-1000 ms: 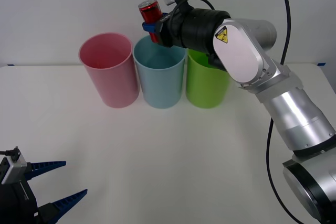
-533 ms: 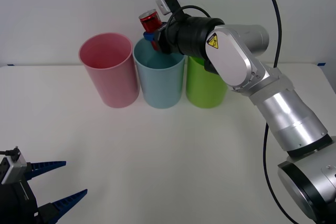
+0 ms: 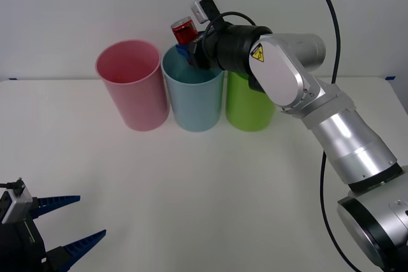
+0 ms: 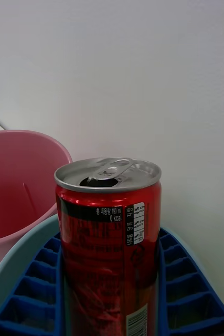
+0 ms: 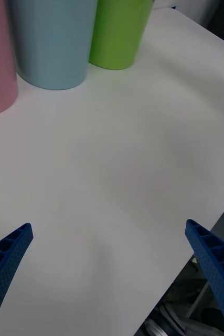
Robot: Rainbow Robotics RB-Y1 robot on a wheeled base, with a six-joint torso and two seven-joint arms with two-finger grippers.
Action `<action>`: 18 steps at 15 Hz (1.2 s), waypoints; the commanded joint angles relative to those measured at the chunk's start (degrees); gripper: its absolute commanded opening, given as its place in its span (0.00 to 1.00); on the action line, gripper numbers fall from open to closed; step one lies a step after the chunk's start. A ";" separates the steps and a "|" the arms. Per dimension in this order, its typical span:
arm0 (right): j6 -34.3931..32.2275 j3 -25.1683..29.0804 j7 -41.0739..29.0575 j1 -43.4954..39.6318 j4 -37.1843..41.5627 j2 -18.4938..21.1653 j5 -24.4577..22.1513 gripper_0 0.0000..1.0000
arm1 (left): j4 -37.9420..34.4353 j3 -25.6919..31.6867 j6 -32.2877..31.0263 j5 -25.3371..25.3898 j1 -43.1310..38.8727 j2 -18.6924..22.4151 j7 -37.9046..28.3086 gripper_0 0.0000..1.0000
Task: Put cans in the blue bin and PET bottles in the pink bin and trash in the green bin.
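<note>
Right gripper [image 3: 189,48] pinching red can [image 3: 184,30] over blue bin [image 3: 193,91] at table's [image 3: 204,189] far edge — drop step; next, release squarely — left gripper [image 3: 64,224] spread, idle.

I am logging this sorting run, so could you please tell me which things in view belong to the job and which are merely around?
Part of the job:
- small red metal drink can, clamped in the right gripper
- tall light-blue plastic bin, beneath the can
- tall pink plastic bin
- tall lime-green plastic bin

Merely around:
- white table
- left gripper, open, idle at the near edge
</note>
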State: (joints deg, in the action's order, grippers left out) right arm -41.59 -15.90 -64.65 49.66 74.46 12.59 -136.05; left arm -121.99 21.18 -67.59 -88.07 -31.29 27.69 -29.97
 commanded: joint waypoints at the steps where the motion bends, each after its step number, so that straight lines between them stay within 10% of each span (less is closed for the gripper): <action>1: 0.55 0.08 0.93 0.00 -0.02 0.33 1.05 1.00 | 0.00 0.00 0.00 0.00 0.00 0.00 0.00 1.00; 11: -2.44 4.30 1.99 -0.09 6.49 1.48 6.41 1.00 | 0.00 0.00 0.00 0.00 0.00 0.00 0.00 1.00; 18: -13.16 12.48 12.89 -18.37 32.68 14.66 34.80 1.00 | 0.00 0.00 0.00 0.00 0.00 0.00 0.00 1.00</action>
State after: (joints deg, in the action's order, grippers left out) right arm -53.03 -5.34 -55.82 36.43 103.12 25.83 -106.44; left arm -121.99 21.18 -67.59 -88.07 -31.29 27.69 -29.97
